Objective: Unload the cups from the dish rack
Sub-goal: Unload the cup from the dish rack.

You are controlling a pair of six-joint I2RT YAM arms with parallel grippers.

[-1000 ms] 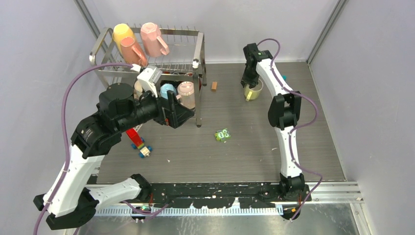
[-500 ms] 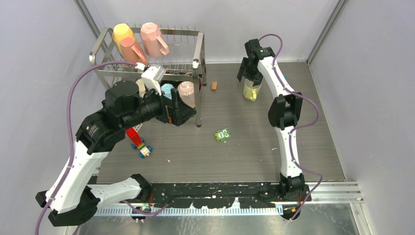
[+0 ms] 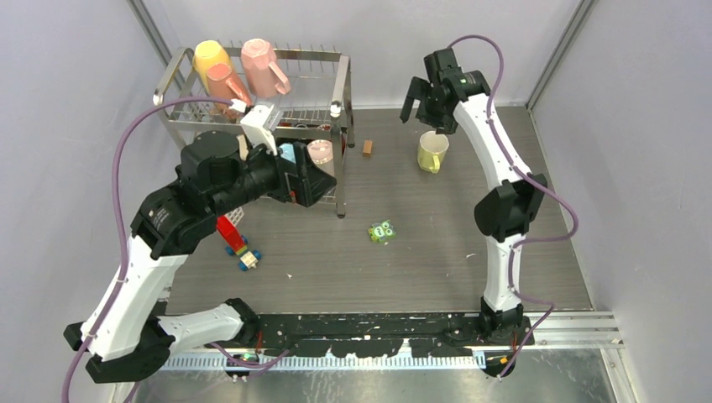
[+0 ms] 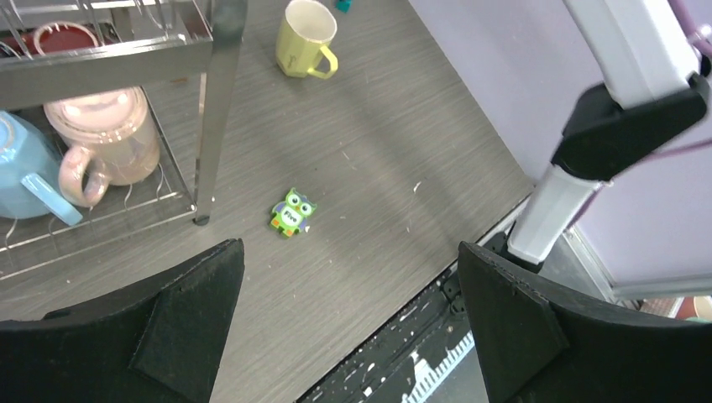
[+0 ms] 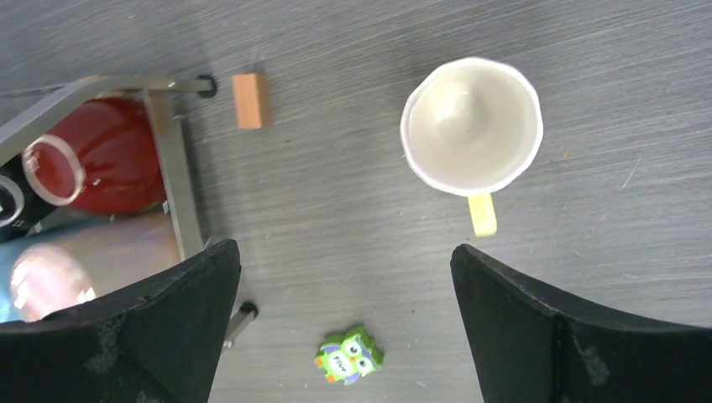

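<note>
Nearest the arm bases, the toy blocks (image 3: pixel 235 242) and the owl toy (image 3: pixel 383 230) lie loose on the table (image 3: pixel 437 252). An arm sweeping low with a mug could scatter them.

Past them, the left fingers (image 3: pixel 317 180) are spread wide and hold nothing. They are poised high in front of the dish rack (image 4: pixel 220 84), well above its lower tier, where a light blue mug (image 4: pixel 21 180) and a pink mug (image 4: pixel 105 143) sit side by side. The likeliest trouble is here. The corner post and the upper shelf crowd the way in, so a finger could strike steel and shove the rack, or push one mug into the other instead of straddling it. Glazed walls may also slip.

Farther off, a yellow mug (image 5: pixel 470 126) stands upright on the table, well apart from the rack. The right fingers (image 3: pixel 428 113) hang fully spread and empty above it, and a low pass there could tip it.

Farthest back, three mugs (image 3: pixel 243 67) perch on the top tier, and a jolted rack might shake them off.
</note>
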